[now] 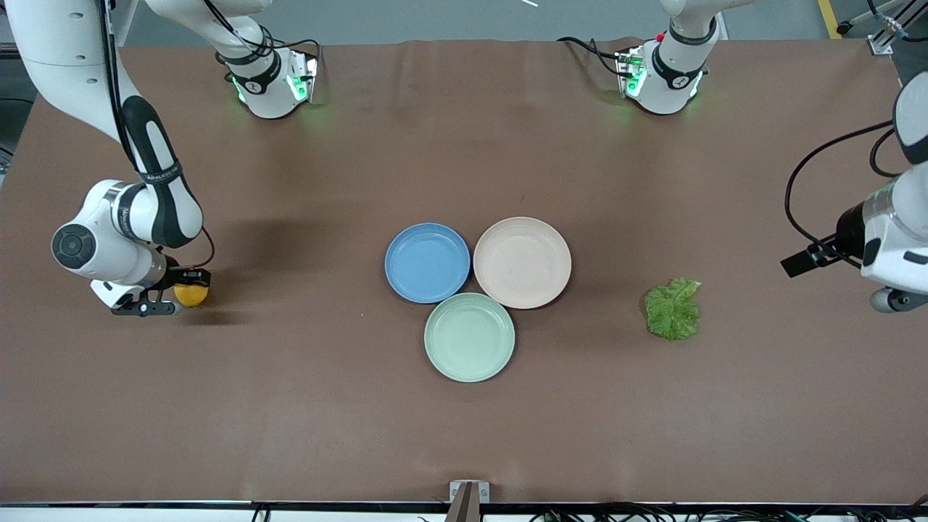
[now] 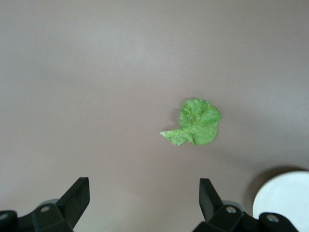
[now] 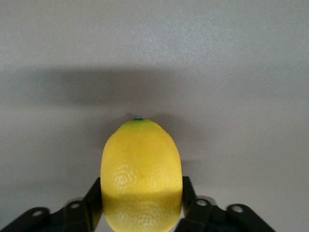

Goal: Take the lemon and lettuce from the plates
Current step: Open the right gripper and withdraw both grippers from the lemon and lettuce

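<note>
Robotics lab, not a kitchen — two Franka arm bases (image 1: 272, 83) with green status LEDs bolted onto a brown-covered table (image 1: 464, 420), loose cables (image 1: 819, 210) trailing off the arms, grey shop floor with a yellow marking strip (image 1: 826, 18) past the table edge — aluminium framing (image 1: 888, 32) at the corner.

The front view looks steeply down from high across the bench (image 1: 464, 435), facing both arm bases and taking in the whole top. The left wrist view looks down from well above the lettuce (image 2: 195, 123), a leaf the front view also shows (image 1: 673, 309). The right wrist view sits very close to the lemon (image 3: 141, 176), shared with the front view (image 1: 191, 294).
</note>
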`<state>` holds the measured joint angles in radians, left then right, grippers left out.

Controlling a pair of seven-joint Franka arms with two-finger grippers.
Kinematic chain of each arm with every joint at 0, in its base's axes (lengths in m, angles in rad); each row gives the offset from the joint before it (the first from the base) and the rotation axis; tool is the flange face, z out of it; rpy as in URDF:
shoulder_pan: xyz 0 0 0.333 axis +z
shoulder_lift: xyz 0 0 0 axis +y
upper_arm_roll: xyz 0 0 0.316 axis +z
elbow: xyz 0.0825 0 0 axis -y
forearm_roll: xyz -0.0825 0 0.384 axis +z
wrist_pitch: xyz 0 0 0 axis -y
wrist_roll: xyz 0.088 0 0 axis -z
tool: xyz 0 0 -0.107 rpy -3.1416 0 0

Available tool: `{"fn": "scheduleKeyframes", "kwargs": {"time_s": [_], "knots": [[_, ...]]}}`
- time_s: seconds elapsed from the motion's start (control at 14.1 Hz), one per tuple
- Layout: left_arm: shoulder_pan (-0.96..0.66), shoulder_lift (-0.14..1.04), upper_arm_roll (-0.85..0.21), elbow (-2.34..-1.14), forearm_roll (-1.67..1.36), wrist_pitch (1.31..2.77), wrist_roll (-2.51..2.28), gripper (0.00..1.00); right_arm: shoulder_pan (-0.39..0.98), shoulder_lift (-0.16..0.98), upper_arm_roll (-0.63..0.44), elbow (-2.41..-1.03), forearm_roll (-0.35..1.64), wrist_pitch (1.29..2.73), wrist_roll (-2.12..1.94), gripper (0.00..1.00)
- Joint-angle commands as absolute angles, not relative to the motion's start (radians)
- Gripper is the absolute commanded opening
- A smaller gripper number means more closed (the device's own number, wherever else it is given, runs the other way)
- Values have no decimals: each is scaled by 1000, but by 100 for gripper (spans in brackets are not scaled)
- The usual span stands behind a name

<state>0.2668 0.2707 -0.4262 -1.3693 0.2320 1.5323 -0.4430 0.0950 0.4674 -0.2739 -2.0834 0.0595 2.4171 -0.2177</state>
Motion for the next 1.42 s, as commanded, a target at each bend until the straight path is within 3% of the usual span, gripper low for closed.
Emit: {"fn": "scheduleKeyframes", "kwargs": {"time_s": [0.0, 0.14, 0.28, 0.43, 0.71, 1.35], "knots": [[276, 215, -430, -1370, 215, 1514, -252, 100, 78, 388, -256, -2044, 57, 2305, -209, 100], [273, 165, -416, -1385, 200, 1513, -189, 100, 86, 312, -256, -1936, 57, 2054, -212, 100], [226, 67, -333, -1477, 129, 1508, -187, 100, 94, 253, -252, -1826, 57, 1849, -210, 99], [174, 2, -253, -1535, 42, 1511, -186, 100, 115, 186, -252, -1770, 55, 1746, -203, 99], [77, -66, -164, -1618, 31, 1511, -186, 100, 162, 62, -250, -1750, 45, 1680, -180, 99], [91, -75, -176, -1608, -15, 1508, -175, 100, 178, 63, -252, -1484, 26, 1499, -143, 100]]}}
